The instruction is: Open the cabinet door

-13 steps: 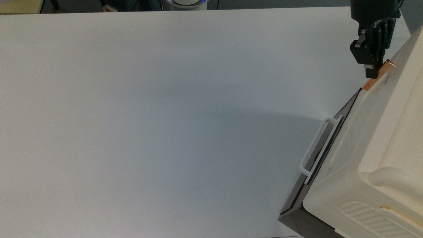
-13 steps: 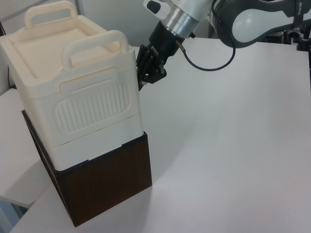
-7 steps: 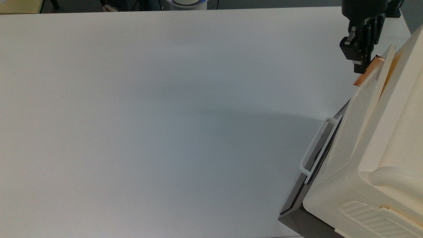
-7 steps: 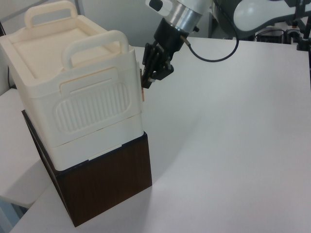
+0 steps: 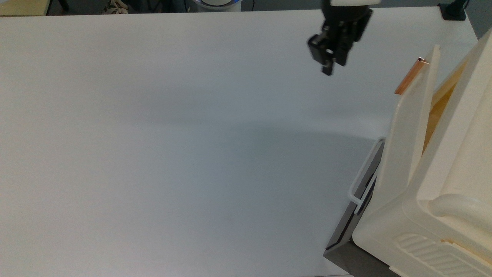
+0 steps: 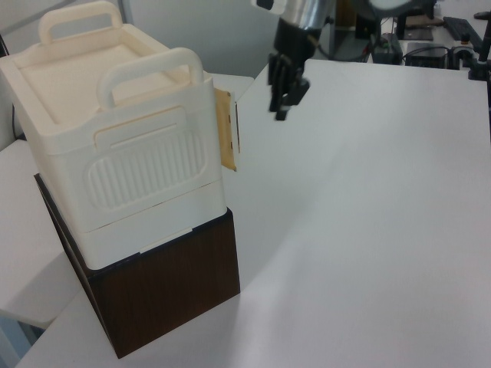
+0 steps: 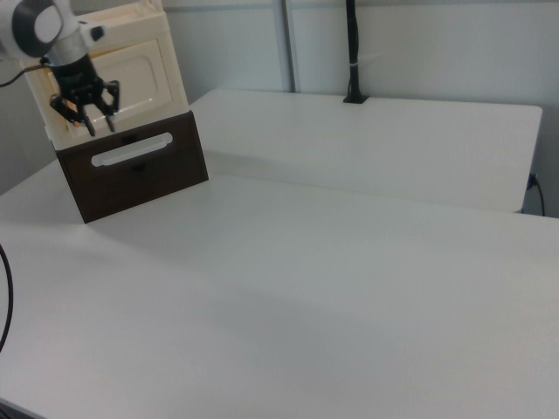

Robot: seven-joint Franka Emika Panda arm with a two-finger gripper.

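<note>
The cabinet door (image 5: 407, 130) is a long cream panel, swung partly out from the cream cabinet (image 5: 457, 161), with a yellowish gap behind it. Its copper-orange handle (image 5: 410, 76) runs along the free end. In the left view the cabinet door (image 6: 230, 135) sticks out from the cabinet's far corner. In the right view the cabinet door (image 7: 133, 72) shows its recessed rounded rectangle. My gripper (image 5: 329, 70) hangs open over bare table, well off the top view's left of the handle, holding nothing. The gripper (image 6: 280, 111) is apart from the door edge; the gripper (image 7: 98, 127) overlaps the cabinet's front.
Under the cream cabinet sits a dark brown base (image 6: 169, 291) whose dark grey panel (image 5: 355, 215) carries a white loop handle (image 5: 364, 173). A black post (image 7: 352, 52) stands at the white table's (image 5: 153, 134) far edge.
The door has swung further open. My gripper has let go of the copper handle and moved away toward the top view's left, out over the table.
</note>
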